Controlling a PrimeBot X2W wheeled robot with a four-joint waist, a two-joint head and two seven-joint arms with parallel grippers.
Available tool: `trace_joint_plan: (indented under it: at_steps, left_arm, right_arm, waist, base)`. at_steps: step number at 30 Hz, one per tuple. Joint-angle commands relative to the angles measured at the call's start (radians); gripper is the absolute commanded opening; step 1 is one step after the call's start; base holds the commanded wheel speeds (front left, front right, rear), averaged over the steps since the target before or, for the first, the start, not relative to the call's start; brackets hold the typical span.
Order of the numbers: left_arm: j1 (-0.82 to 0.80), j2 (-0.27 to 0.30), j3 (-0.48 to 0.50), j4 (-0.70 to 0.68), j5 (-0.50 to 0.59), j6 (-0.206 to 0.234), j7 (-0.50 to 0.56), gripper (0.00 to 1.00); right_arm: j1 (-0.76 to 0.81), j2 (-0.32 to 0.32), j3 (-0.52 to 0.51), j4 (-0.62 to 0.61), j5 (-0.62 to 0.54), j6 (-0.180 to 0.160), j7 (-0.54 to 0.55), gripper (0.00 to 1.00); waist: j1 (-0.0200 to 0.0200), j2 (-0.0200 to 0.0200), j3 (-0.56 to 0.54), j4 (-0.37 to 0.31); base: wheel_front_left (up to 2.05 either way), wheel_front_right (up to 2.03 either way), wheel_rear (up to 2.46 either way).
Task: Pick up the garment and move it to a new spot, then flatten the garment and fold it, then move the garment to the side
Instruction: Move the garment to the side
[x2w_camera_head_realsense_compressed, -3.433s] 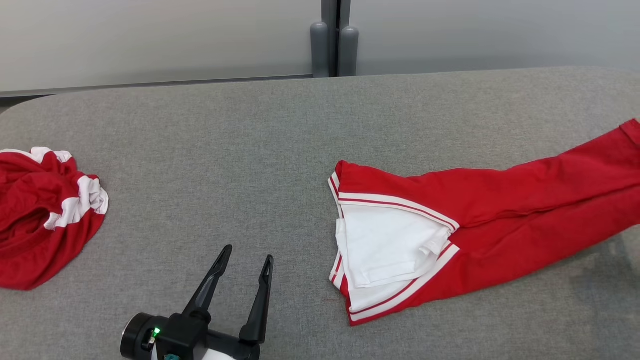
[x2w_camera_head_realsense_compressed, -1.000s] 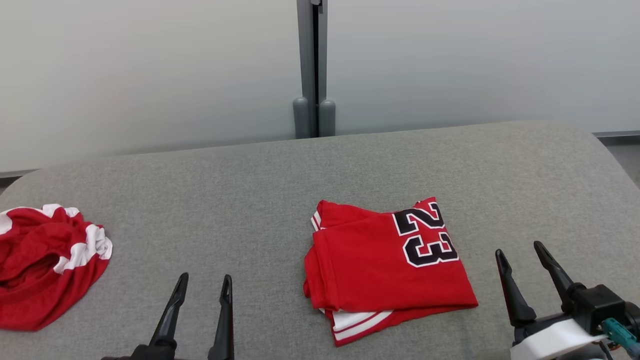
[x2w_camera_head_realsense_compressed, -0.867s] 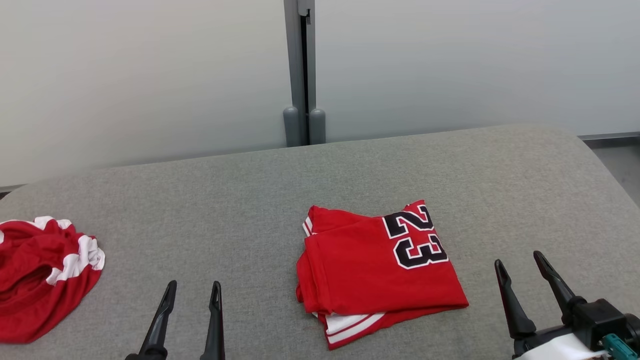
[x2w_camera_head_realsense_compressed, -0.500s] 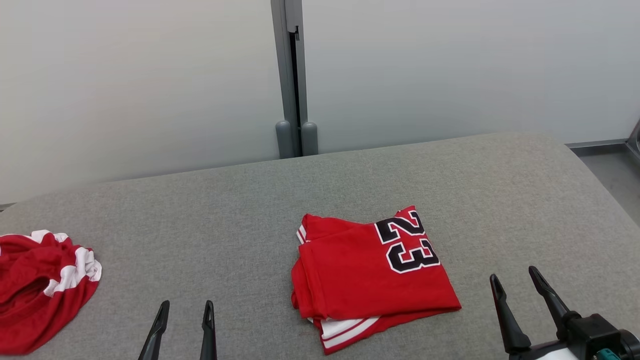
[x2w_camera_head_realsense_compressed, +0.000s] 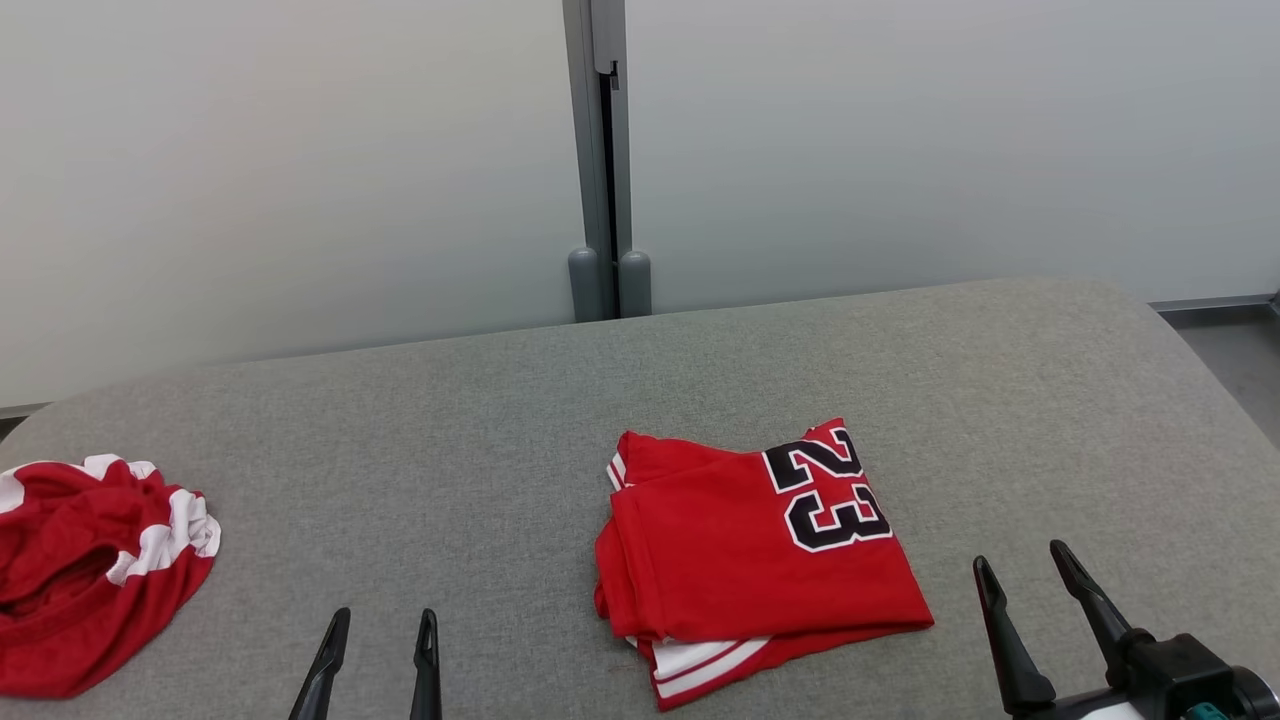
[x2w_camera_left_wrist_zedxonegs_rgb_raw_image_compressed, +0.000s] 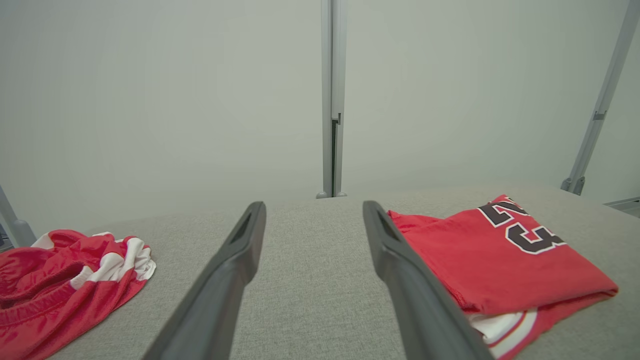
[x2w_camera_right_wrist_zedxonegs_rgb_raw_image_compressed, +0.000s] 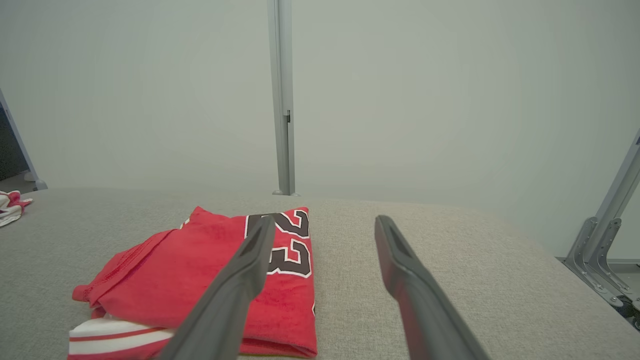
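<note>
**Garment (x2w_camera_head_realsense_compressed: 760, 545) lying folded on the surface (x2w_camera_head_realsense_compressed: 450, 420)**

Pale wall panels (x2w_camera_head_realsense_compressed: 300, 180) form the background beyond the far edge. The surface is covered in grey fabric and has a rounded far right corner. The garment, a red jersey, lies right of centre as a compact, roughly rectangular stack of layers with a smooth top layer.

A second red-and-white cloth (x2w_camera_head_realsense_compressed: 90, 570) lies crumpled at the left end of the surface, well apart from the garment.

The right claw (x2w_camera_head_realsense_compressed: 1020, 560) is at the near right, near the garment's right edge and not touching it. Its two dark fingers are spread wide with nothing between them.

The left claw (x2w_camera_head_realsense_compressed: 384, 618) is at the near edge, between the crumpled cloth and the garment. Its fingers are likewise parted and empty. In the left wrist view the garment lies to the right of the right-hand finger.

A vertical grey post (x2w_camera_head_realsense_compressed: 600, 150) divides the wall panels and meets the far edge of the surface.

The black, white-edged number 23 (x2w_camera_head_realsense_compressed: 825, 495) sits at the garment's far right corner and reads sideways in the head view. White trim with red stripes (x2w_camera_head_realsense_compressed: 700, 665) protrudes from beneath the garment's near edge.
</note>
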Motion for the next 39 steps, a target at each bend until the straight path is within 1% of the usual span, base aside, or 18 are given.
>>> trace_joint_plan:
  at_steps: [1, 6, 11, 13, 15, 18, 19, 21, 26, 28, 29, 31, 32, 35, 36, 37, 38, 39]
  left_arm:
    - [0.004, 0.002, 0.001, 0.002, 0.005, -0.001, 0.0, 1.0]
    - [-0.005, 0.002, -0.012, 0.001, 0.007, -0.007, 0.0, 1.0]
    - [-0.028, 0.002, -0.023, -0.007, 0.016, -0.011, 0.0, 1.0]
    - [-0.034, 0.003, -0.024, -0.012, 0.019, -0.016, 0.0, 1.0]
    - [-0.044, 0.003, -0.028, -0.016, 0.022, -0.018, 0.0, 1.0]
    - [-0.063, 0.003, -0.037, -0.019, 0.031, -0.024, 0.0, 1.0]
    - [-0.069, 0.003, -0.039, -0.018, 0.03, -0.027, 0.0, 1.0]
    - [-0.083, 0.003, -0.049, -0.013, 0.032, -0.032, 0.0, 1.0]
    - [-0.111, 0.003, -0.06, 0.001, 0.024, -0.036, 0.0, 1.0]
    - [-0.119, 0.003, -0.065, 0.004, 0.022, -0.035, 0.0, 1.0]
    - [-0.129, 0.003, -0.071, 0.006, 0.021, -0.033, 0.0, 1.0]
    - [-0.133, 0.003, -0.07, 0.008, 0.02, -0.034, 0.0, 1.0]
    - [-0.134, 0.003, -0.068, 0.009, 0.019, -0.034, 0.0, 1.0]
    - [-0.138, 0.002, -0.067, 0.008, 0.018, -0.031, 0.0, 1.0]
    - [-0.143, 0.003, -0.067, 0.008, 0.018, -0.03, 0.0, 1.0]
    - [-0.15, 0.002, -0.067, 0.007, 0.02, -0.03, 0.0, 1.0]
    - [-0.156, 0.002, -0.069, 0.006, 0.021, -0.029, 0.0, 1.0]
    - [-0.159, 0.002, -0.071, 0.004, 0.022, -0.029, 0.0, 1.0]
  right_arm:
    - [0.011, -0.004, 0.001, 0.001, 0.001, 0.0, -0.005, 1.0]
    - [-0.007, -0.004, -0.002, 0.02, 0.015, 0.0, -0.005, 1.0]
    - [-0.075, 0.001, 0.009, 0.061, 0.057, 0.0, -0.005, 1.0]
    - [-0.109, -0.006, 0.023, 0.102, 0.083, 0.0, -0.005, 1.0]
    - [-0.149, -0.022, 0.065, 0.183, 0.123, 0.0, 0.001, 1.0]
    - [-0.24, -0.049, 0.128, 0.275, 0.222, 0.0, 0.037, 1.0]
    - [-0.262, -0.051, 0.137, 0.303, 0.283, -0.001, 0.055, 1.0]
    - [-0.304, -0.092, 0.186, 0.343, 0.353, 0.0, 0.105, 1.0]
    - [-0.394, -0.174, 0.274, 0.402, 0.552, 0.0, 0.24, 1.0]
    - [-0.418, -0.205, 0.301, 0.414, 0.613, 0.0, 0.281, 1.0]
    - [-0.434, -0.228, 0.325, 0.416, 0.669, 0.0, 0.298, 0.92]
    - [-0.449, -0.242, 0.349, 0.41, 0.714, 0.0, 0.306, 0.95]
    - [-0.457, -0.247, 0.361, 0.406, 0.735, 0.0, 0.308, 0.98]
    - [-0.467, -0.256, 0.386, 0.4, 0.771, 0.0, 0.314, 0.96]
    - [-0.472, -0.26, 0.4, 0.4, 0.784, 0.0, 0.318, 1.0]
    - [-0.479, -0.264, 0.411, 0.401, 0.797, 0.0, 0.321, 0.99]
    - [-0.486, -0.268, 0.425, 0.403, 0.808, 0.0, 0.32, 0.97]
    - [-0.493, -0.271, 0.436, 0.407, 0.817, 0.0, 0.321, 0.76]
  waist:
    - [0.0, -0.0001, 0.001, 0.001]
    - [0.0, -0.0001, 0.012, 0.009]
    - [0.0, -0.0001, 0.045, 0.031]
    - [0.0, -0.0001, 0.063, 0.042]
    - [0.0, -0.0001, 0.084, 0.056]
    - [0.0, -0.0001, 0.12, 0.082]
    - [0.0, -0.0001, 0.133, 0.089]
    - [0.0, -0.0001, 0.158, 0.105]
    - [0.0, -0.0001, 0.199, 0.131]
    - [0.0, -0.0001, 0.208, 0.138]
    - [0.0, -0.0001, 0.214, 0.144]
    - [0.0, -0.0001, 0.22, 0.148]
    - [0.0, -0.0001, 0.223, 0.149]
    - [0.0, -0.0001, 0.23, 0.15]
    - [0.0, -0.0001, 0.234, 0.15]
    - [0.0, -0.0001, 0.239, 0.151]
    - [0.0, -0.0001, 0.244, 0.151]
    - [0.0, -0.0001, 0.25, 0.151]
  base:
    - [0.0, 0.0, 0.0]
    - [0.0, 0.0, 0.0]
    - [0.0, 0.0, 0.0]
    - [0.0, 0.0, 0.0]
    - [0.0, 0.0, 0.0]
    - [0.0, 0.0, 0.0]
    - [0.0, 0.0, 0.0]
    - [0.0, 0.0, 0.0]
    - [0.0, 0.0, 0.0]
    - [0.0, 0.0, 0.0]
    - [0.0, 0.0, 0.0]
    - [0.0, 0.0, 0.0]
    - [0.0, 0.0, 0.0]
    - [0.0, 0.0, 0.0]
    - [0.0, 0.0, 0.0]
    - [0.0, 0.0, 0.0]
    - [0.0, 0.0, 0.0]
    - [0.0, 0.0, 0.0]
